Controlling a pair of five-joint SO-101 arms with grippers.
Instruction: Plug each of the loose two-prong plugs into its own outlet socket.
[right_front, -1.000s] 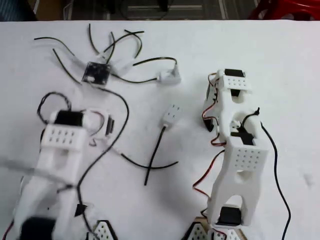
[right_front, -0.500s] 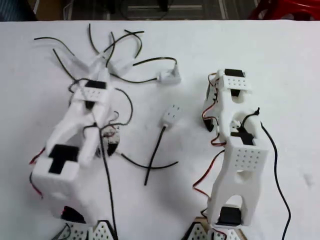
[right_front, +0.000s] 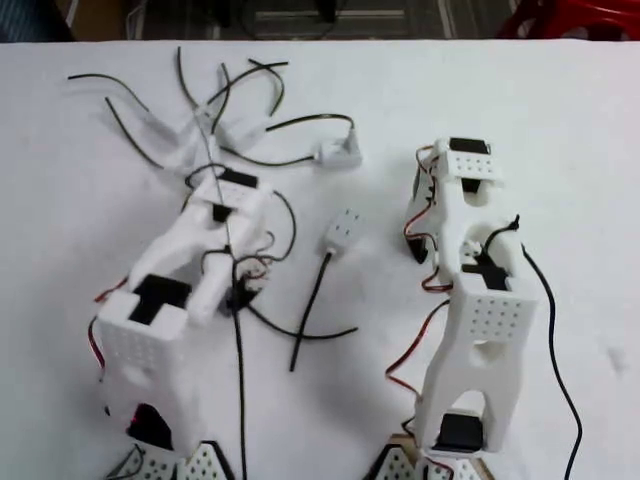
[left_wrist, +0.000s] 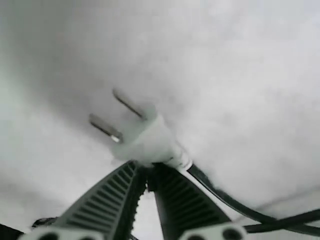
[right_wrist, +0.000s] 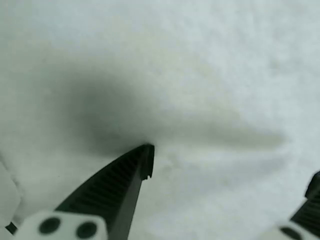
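A white two-prong plug (left_wrist: 145, 137) with a black cord sticks out past the tips of my left gripper (left_wrist: 148, 175), which is shut on its rear end; the prongs point away over the white table. In the high view my left arm (right_front: 190, 260) lies left of centre, its wrist just below a cluster of white plugs and black cords (right_front: 215, 125). A loose white plug (right_front: 335, 153) lies at mid-back, and a white outlet socket (right_front: 343, 230) on a black cord sits in the middle. Over bare table my right gripper (right_wrist: 230, 167) stands open, holding nothing.
My right arm (right_front: 470, 260) is folded at centre right, its own black cable trailing along its right side. Black cords (right_front: 310, 320) cross on the table between the two arms. The table's far edge (right_front: 400, 42) runs along the back.
My left arm has swung from the front left up to the plug cluster and then right, toward the middle. A black square piece by the cluster is no longer seen. The right arm is still.
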